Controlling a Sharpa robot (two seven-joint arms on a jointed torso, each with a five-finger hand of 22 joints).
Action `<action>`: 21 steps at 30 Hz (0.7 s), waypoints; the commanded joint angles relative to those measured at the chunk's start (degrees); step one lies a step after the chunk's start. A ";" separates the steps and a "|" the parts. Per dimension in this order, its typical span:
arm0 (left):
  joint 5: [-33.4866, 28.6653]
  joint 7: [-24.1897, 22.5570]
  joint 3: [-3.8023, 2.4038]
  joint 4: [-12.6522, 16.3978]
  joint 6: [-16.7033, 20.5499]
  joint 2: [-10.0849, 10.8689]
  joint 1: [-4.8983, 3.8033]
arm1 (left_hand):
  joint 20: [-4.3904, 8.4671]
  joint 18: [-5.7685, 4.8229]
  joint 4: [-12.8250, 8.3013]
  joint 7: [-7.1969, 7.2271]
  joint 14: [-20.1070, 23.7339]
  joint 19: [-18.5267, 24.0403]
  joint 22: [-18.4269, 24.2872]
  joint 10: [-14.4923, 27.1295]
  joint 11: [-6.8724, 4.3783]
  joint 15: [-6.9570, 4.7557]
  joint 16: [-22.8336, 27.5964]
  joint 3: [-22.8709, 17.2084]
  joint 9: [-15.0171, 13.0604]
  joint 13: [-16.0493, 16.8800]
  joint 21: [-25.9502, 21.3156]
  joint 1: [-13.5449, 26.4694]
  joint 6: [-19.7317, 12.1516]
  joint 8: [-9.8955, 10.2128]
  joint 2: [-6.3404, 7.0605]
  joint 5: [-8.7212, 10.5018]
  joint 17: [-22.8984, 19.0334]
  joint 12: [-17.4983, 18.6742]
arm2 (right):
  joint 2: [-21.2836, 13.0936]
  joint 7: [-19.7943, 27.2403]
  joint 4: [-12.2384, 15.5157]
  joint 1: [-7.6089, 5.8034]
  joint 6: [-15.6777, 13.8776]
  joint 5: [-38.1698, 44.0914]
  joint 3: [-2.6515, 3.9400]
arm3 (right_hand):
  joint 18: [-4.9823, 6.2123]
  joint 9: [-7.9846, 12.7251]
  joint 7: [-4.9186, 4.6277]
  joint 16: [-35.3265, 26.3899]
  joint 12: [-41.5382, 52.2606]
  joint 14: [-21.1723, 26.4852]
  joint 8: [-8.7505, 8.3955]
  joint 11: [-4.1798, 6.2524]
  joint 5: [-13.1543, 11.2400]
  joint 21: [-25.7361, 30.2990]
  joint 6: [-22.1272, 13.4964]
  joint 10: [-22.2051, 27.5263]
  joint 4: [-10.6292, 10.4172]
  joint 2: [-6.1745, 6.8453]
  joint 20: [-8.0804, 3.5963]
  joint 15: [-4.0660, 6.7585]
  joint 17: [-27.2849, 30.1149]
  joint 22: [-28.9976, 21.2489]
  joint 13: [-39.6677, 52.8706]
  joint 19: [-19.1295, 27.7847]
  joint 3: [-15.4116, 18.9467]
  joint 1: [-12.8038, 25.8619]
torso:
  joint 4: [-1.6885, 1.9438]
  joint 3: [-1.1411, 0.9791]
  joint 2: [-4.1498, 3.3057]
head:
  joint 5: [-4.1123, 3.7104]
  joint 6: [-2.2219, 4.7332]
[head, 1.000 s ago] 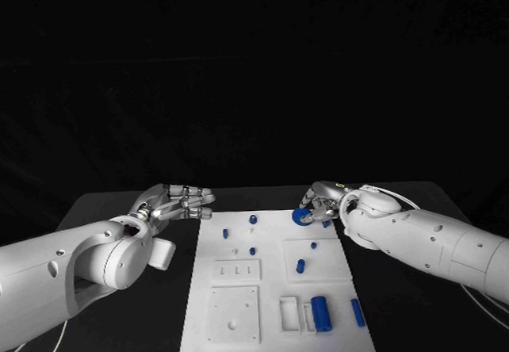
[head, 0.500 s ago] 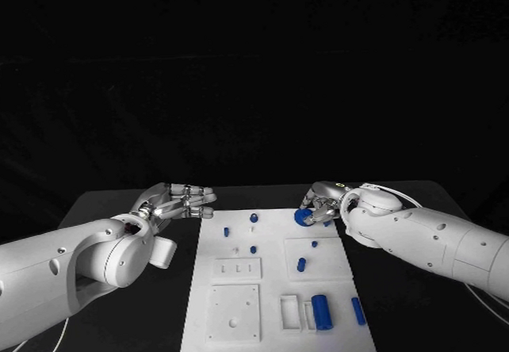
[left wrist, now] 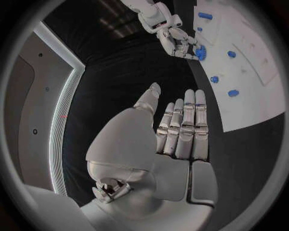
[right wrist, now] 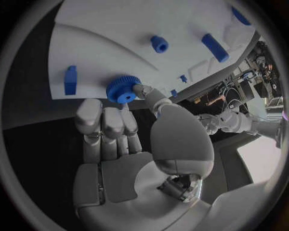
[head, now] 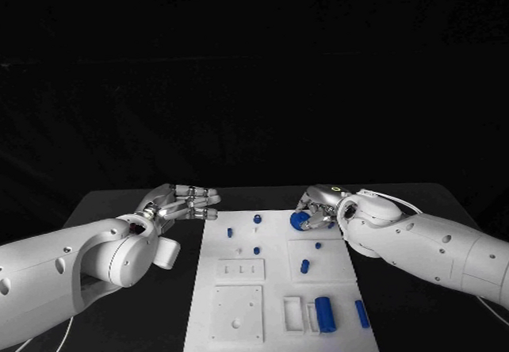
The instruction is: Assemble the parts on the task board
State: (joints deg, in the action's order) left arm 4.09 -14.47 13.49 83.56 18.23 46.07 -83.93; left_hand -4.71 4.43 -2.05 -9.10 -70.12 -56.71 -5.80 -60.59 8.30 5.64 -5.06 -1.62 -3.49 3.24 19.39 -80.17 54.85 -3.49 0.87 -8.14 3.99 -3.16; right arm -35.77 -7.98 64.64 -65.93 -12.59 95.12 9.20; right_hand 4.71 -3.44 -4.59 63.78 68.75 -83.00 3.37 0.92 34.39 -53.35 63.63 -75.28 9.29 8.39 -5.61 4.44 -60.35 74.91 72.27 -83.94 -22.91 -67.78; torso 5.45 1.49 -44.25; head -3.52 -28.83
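Blue gear (right wrist: 123, 90) pinched at right hand's (right wrist: 129, 144) fingertips; left hand (left wrist: 163, 144) open, empty

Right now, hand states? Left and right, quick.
Left hand: open, holding nothing, fingers straight, beside the task board.
Right hand: holding the blue gear at its fingertips, over the board's far right edge.

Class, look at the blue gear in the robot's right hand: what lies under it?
The right hand holds the blue gear at the edge of the white task board. Whether it touches the board or a peg beneath cannot be seen; the gear covers that spot.
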 commanded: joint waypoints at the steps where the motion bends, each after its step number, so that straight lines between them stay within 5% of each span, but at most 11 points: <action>1: 0.30 -0.14 -0.05 0.21 -0.64 0.00 -0.12 | -0.33 -0.31 0.33 0.07 0.28 0.24 0.05 0.30 0.03 0.29 0.15 0.16 -0.01 0.09 0.12 -0.15 -0.28 0.02 0.20 0.35 0.01 -0.30 | -0.32 -2.12 3.11 -0.06 -4.79 6.31 0.05 | -0.24 -0.14 -0.36 0.00 0.11 0.12 0.16 0.16 -0.82 -0.33 1.06 -0.43 -0.48 0.28 -0.40 0.41 -0.02 6.56 0.06 -2.67 -0.47 -0.03 | 0.04 0.14 0.07 | 0.47 0.13; 5: 0.32 -0.17 -0.05 0.17 -0.59 -0.04 -0.13 | -0.33 -0.31 0.33 0.07 0.28 0.24 0.05 0.30 0.03 0.29 0.15 0.16 -0.01 0.09 0.12 -0.15 -0.28 0.02 0.20 0.35 0.01 -0.30 | -0.36 -3.33 6.74 -0.06 -6.35 9.16 0.05 | -0.34 -0.12 -0.25 -0.04 0.05 0.11 0.13 0.24 -2.04 -0.67 1.45 -0.55 -1.20 0.94 -0.47 0.49 -0.01 6.61 0.10 -2.69 -1.46 -0.17 | 0.03 0.24 0.15 | 0.86 0.27; 9: 0.34 -0.19 -0.05 0.13 -0.57 -0.12 -0.13 | -0.33 -0.28 0.39 0.06 0.26 0.19 0.13 0.35 0.04 0.28 0.11 0.08 0.02 0.09 0.10 -0.25 -0.74 0.05 0.29 0.33 0.02 -0.30 | 0.38 -4.04 9.33 -0.06 -7.02 11.01 0.05 | -0.37 -0.14 -0.23 -0.06 -0.02 0.10 0.16 0.21 -2.34 -0.79 1.54 -0.54 -1.34 1.13 -0.47 0.46 0.00 6.64 0.06 -2.70 -1.53 -0.26 | 0.08 0.58 0.35 | 1.49 0.24; 14: 0.36 -0.19 -0.04 0.09 -0.59 -0.23 -0.13 | -0.33 -0.28 0.39 0.06 0.26 0.19 0.13 0.35 0.04 0.28 0.11 0.08 0.02 0.09 0.10 -0.25 -0.74 0.05 0.29 0.33 0.02 -0.30 | 2.03 -4.57 10.84 -0.05 -7.41 12.32 -0.03 | -0.38 -0.13 -0.23 -0.18 -0.23 0.11 0.15 0.19 -2.63 -0.79 1.48 -0.46 -1.67 1.37 -0.49 0.48 0.10 6.63 -0.07 -2.66 -1.74 -0.47 | 0.12 0.62 0.35 | 1.91 0.39; 21: 0.37 -0.17 -0.04 0.10 -0.60 -0.36 -0.12 | -0.33 -0.28 0.39 0.06 0.26 0.19 0.13 0.35 0.04 0.28 0.11 0.08 0.02 0.09 0.10 -0.25 -0.74 0.05 0.29 0.33 0.02 -0.30 | 4.64 -5.26 9.94 -0.03 -7.43 14.45 -1.93 | -0.41 -0.13 -0.24 -0.35 -0.47 0.13 0.15 0.13 -3.15 -0.84 1.45 -0.37 -1.75 1.50 -0.47 0.47 0.26 6.64 -0.27 -2.66 -1.88 -0.64 | 0.22 0.73 0.25 | 2.34 0.64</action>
State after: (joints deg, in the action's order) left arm 4.21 -14.38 13.49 83.53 18.23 45.85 -83.93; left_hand -4.71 4.44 -2.05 -9.05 -70.12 -56.71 -5.72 -60.59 8.30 5.64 -5.05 -1.63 -3.49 3.23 19.39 -80.17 54.39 -3.49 0.87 -8.14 3.99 -3.16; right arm -31.42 -12.10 74.97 -66.00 -19.26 106.44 7.37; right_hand 4.71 -3.45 -4.52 63.78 68.52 -82.88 3.24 1.03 31.46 -53.92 64.56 -75.57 7.65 9.76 -5.61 4.63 -60.19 74.91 72.06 -83.94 -24.54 -67.95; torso 5.60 2.16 -43.93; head -1.28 -28.29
